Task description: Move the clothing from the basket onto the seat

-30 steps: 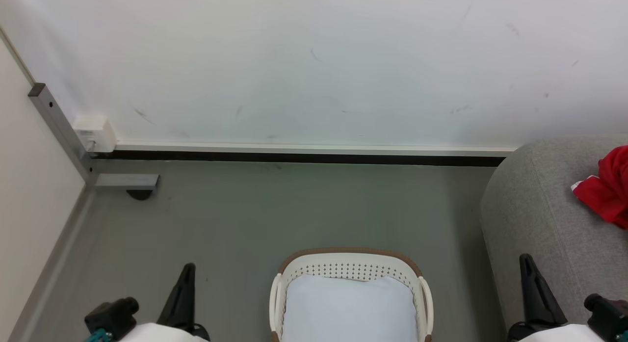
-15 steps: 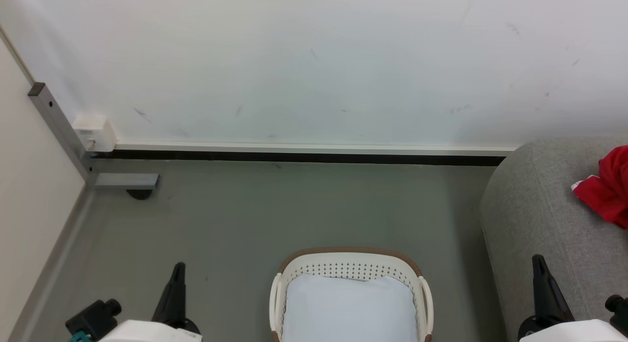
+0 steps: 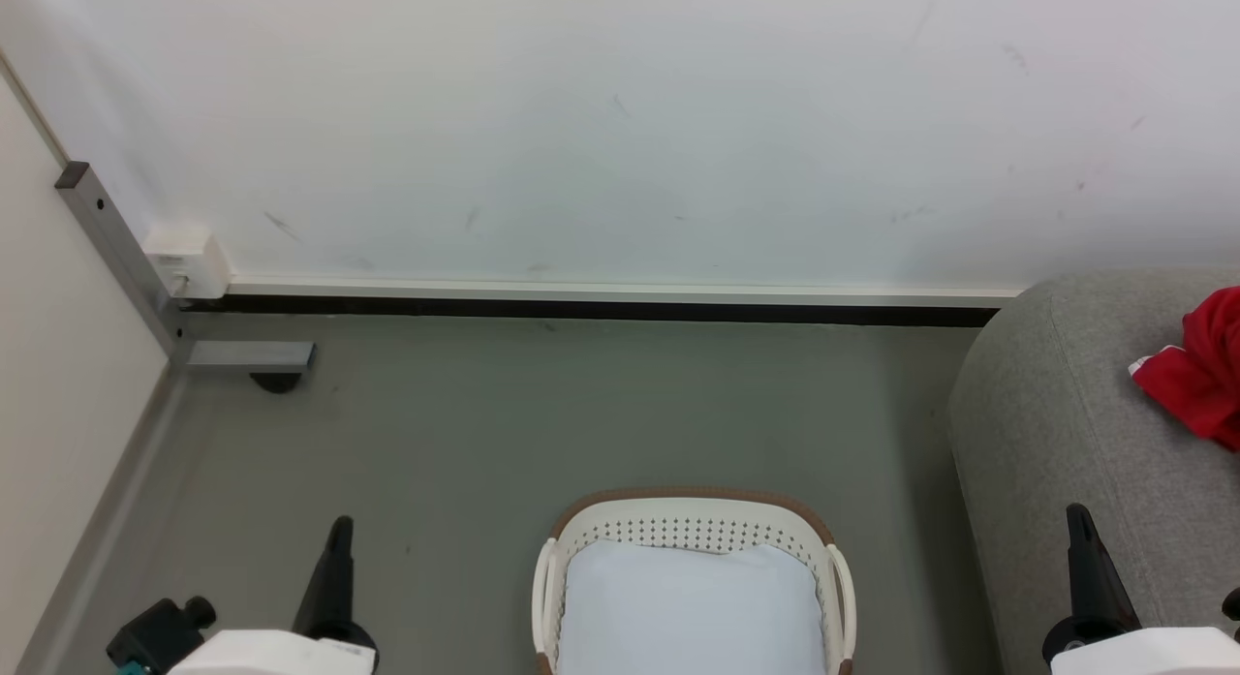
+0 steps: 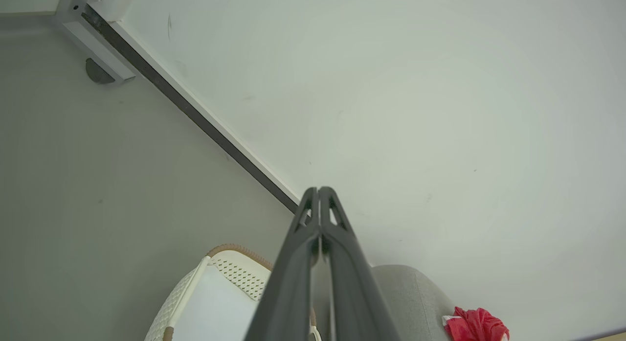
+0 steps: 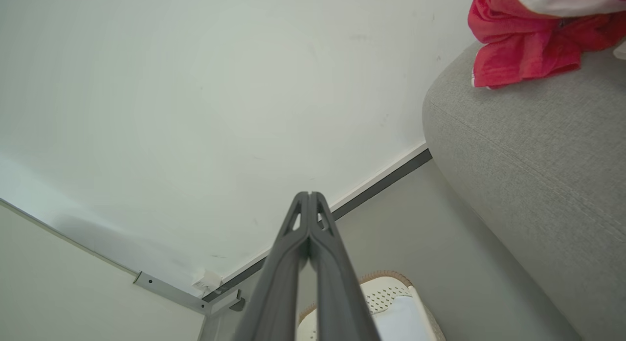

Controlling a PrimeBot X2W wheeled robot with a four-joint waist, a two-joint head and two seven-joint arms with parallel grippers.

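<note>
Clothing of bright red soft fabric with a white edge (image 3: 1201,375) lies bunched on top of the large light grey fabric-upholstered seat (image 3: 1066,414), at the right edge of the head view and well apart from the basket. In the right wrist view the red heap (image 5: 523,52) sits near the rounded end of the seat (image 5: 528,150), with a white piece of fabric on its upper part.

The oval cream-white plastic basket with perforated sides and a brown woven-look rim (image 3: 693,535) stands on the grey floor (image 3: 581,414) at the bottom middle of the head view, near the seat's end but not touching it. Its pale white flat bottom (image 3: 693,607) shows inside.

The left jaws are closed: in the left wrist view the two long dark fingers (image 4: 293,282) press together with nothing between them. In the head view they point up at the lower left, over the floor, apart from the basket's left handle. The right jaws are closed too, their fingers (image 5: 283,282) meeting at the tips and holding nothing; in the head view they stand at the lower right, in front of the seat's side.

Behind, a white wall (image 3: 620,123) meets the floor along a dark skirting strip (image 3: 581,310), and a grey metal rail (image 3: 116,254) runs down the left corner.
</note>
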